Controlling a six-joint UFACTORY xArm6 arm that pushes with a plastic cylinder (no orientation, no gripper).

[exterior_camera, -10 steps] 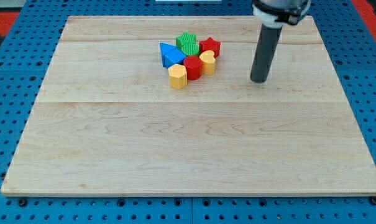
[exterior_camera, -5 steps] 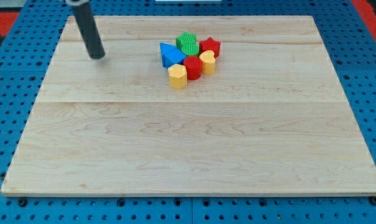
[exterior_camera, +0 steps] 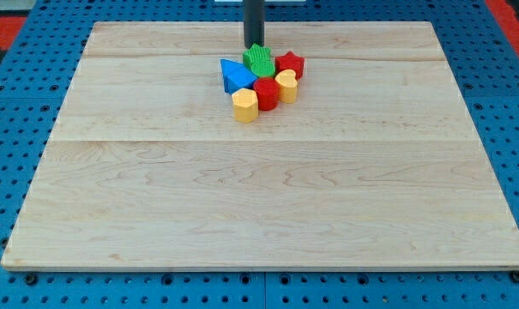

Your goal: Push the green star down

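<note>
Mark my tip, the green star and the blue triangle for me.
My tip [exterior_camera: 253, 46]: camera view, very end of the dark rod.
Green star block [exterior_camera: 259, 60]: camera view, ridged top face.
Blue triangular block [exterior_camera: 235, 75]: camera view, top face.

Bright, even light floods the wooden table [exterior_camera: 259, 189] — no dim corners, the pale grain reads clearly from the view's top to the view's bottom. Glare is not a problem; the wood shows only a soft, matte sheen. Shadows are short and faint: a thin dark fringe hugs the blocks, easiest to spot under the yellow block [exterior_camera: 245, 105] at the cluster's lower edge. The dark rod throws almost nothing around my tip [exterior_camera: 254, 45], so the light looks diffuse and overhead. Focus is crisp right across, ridges on the green star [exterior_camera: 259, 58] are visible. The blue pegboard [exterior_camera: 10, 154] stays sharp too, and the table's edges run straight, with no visible bending.
</note>
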